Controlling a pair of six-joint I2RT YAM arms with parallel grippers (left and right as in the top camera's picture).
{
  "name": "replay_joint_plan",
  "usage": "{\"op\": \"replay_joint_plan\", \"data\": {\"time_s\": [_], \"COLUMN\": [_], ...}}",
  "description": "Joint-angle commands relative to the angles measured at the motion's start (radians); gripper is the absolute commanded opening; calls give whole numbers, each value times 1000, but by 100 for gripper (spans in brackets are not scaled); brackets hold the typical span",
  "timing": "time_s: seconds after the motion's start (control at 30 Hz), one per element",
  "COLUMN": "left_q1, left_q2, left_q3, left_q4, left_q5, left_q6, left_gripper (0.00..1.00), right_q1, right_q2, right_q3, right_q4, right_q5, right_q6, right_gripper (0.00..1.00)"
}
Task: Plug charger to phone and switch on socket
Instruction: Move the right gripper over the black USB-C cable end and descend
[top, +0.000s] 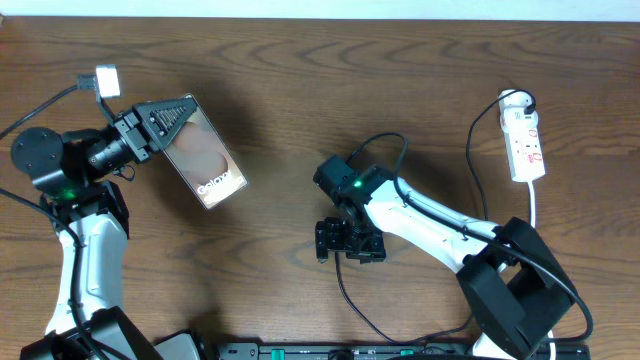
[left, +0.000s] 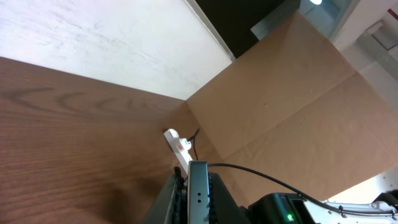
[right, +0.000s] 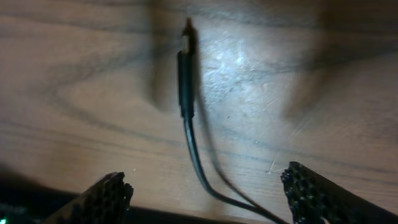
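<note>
Black and limp: judging the charger (right: 196, 165) floppy along its cord, so aiming for its stiff connector (right: 185, 74), lying mid-desk nearer the front edge. Hovering the right gripper (top: 350, 243) above, jaws apart. Clamping the glossy, likely slippery phone (top: 205, 160) in the left gripper (top: 165, 118) by the far-left corner.

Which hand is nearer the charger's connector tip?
Right. The right hand hovers open astride the charger, just behind its connector tip; the left hand is far across the table, gripping the phone.
</note>
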Motion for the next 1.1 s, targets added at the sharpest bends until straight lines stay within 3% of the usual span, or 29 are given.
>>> {"op": "replay_joint_plan", "data": {"time_s": [0.0,0.07,0.13,0.5,0.67,1.07], "left_q1": [3,2,3,3,2,3], "left_q2": [-7,-7,-7,-7,-7,-7], "left_q3": [13,13,13,13,13,13], "left_q4": [6,6,6,6,6,6], "left_q5": [12,12,12,12,12,23], "left_q6": [6,6,6,6,6,6], "left_gripper": [7,7,8,7,8,7], "right_q1": [14,13,14,14,14,28], "right_q2": [6,10,16,17,19,169], "right_q3": [26,26,26,26,46,226], "right_q4": [-1,1,3,19,21,-144], "right_q5": [50,57,61,86,86,142], "right_q6": [26,26,26,26,14,-14], "right_gripper": [71,59,54,57,63,59]}}
